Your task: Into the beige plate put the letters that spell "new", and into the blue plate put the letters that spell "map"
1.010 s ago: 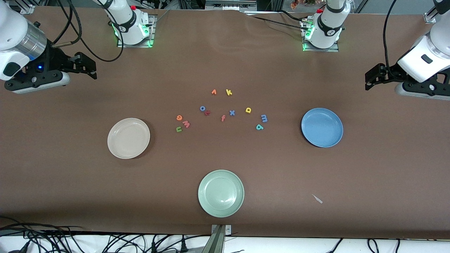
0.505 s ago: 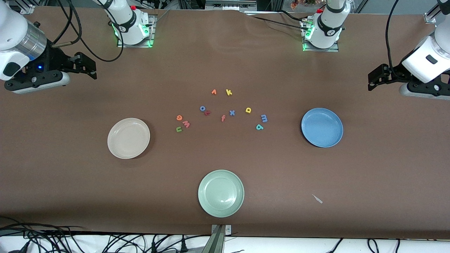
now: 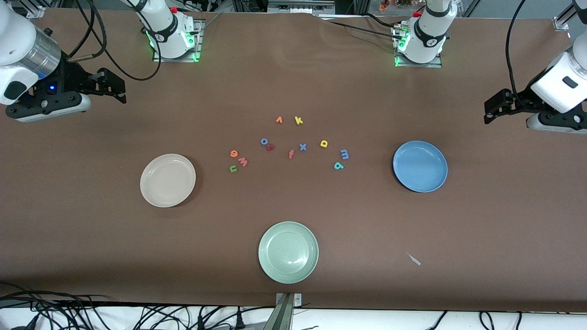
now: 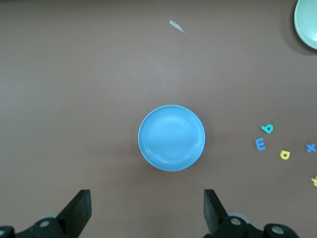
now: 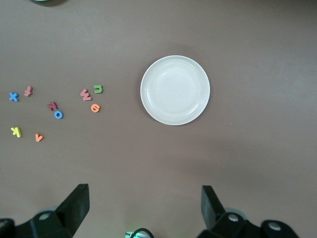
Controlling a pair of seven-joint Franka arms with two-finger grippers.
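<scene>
The beige plate [image 3: 168, 180] [image 5: 175, 89] lies toward the right arm's end of the table, the blue plate [image 3: 420, 166] [image 4: 171, 138] toward the left arm's end. Between them lie the green n [image 3: 233, 168] [image 5: 98, 89], orange e [image 3: 234, 153] [image 5: 95, 107] and pink w [image 3: 242, 162] [image 5: 85, 94], close to the beige plate. The blue m [image 3: 344, 154] [image 4: 260, 144], teal a [image 3: 338, 165] [image 4: 267, 129] and yellow p [image 3: 324, 144] [image 4: 285, 154] sit closer to the blue plate. Both plates hold nothing. My left gripper [image 3: 489, 110] [image 4: 147, 208] hangs open over bare table at its end. My right gripper [image 3: 114, 87] [image 5: 144, 203] waits open over its end.
A pale green plate [image 3: 288, 252] lies nearest the front camera. Other letters sit mid-table: orange v [image 3: 279, 120], yellow k [image 3: 298, 120], blue o [image 3: 264, 141], a dark red letter [image 3: 270, 147], pink f [image 3: 290, 154], blue x [image 3: 302, 147]. A paper scrap [image 3: 414, 259] lies near the front edge.
My left arm has drifted a little outward toward its end of the table, still open. The right arm, the letters and the plates have not moved.
</scene>
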